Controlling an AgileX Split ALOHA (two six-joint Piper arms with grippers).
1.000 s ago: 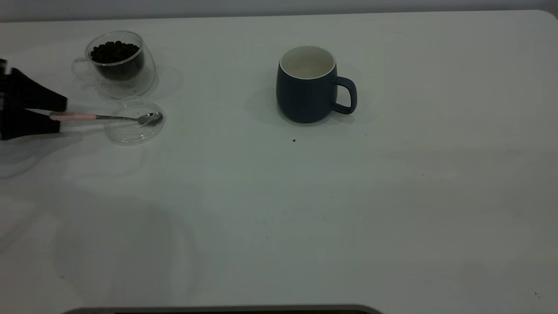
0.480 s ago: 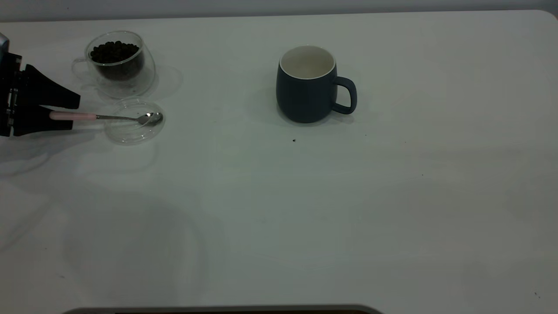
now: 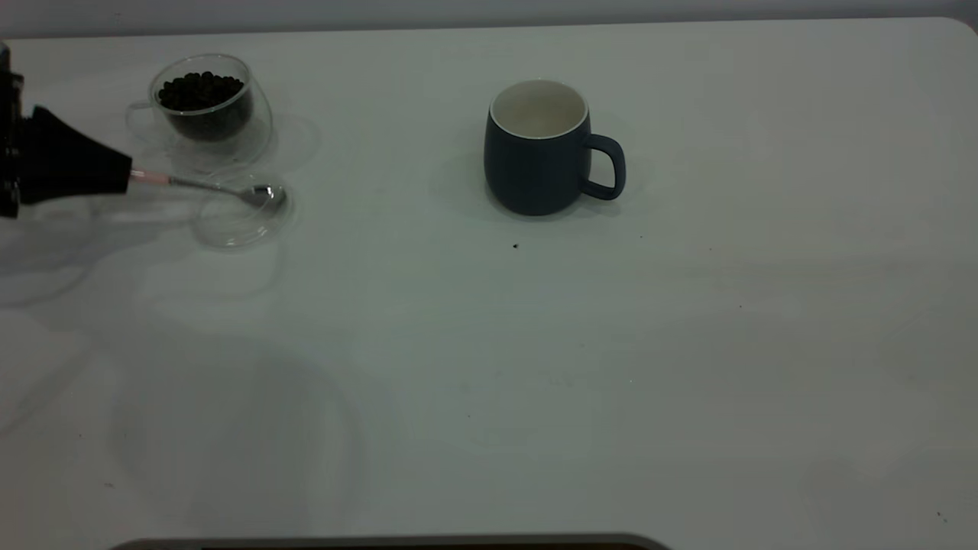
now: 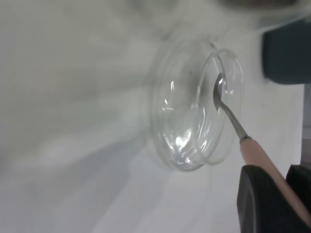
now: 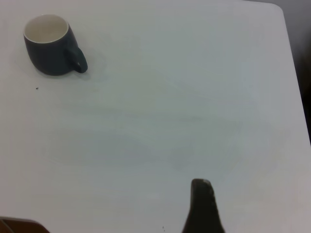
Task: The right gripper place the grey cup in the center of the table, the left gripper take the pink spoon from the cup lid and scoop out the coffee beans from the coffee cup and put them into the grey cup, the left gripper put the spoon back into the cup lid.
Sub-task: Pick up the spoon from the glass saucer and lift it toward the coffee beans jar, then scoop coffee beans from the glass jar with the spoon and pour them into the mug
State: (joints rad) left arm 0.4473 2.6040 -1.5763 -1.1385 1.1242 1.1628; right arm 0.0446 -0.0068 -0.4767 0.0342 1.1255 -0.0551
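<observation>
My left gripper at the table's far left is shut on the pink handle of the spoon. The handle end is raised and the spoon bowl still lies low over the clear cup lid. In the left wrist view the pink handle runs between my fingers, with the spoon bowl inside the lid. The glass coffee cup with beans stands just behind the lid. The grey cup stands upright in the middle at the back, and also shows in the right wrist view. My right gripper hangs over the bare right side.
The white table has open room in front of and to the right of the grey cup. A small dark speck lies just in front of the grey cup.
My left gripper has moved onto the spoon handle, shut on it and lifted the handle end. The spoon now tilts down to the lid. The grey cup has not moved.
</observation>
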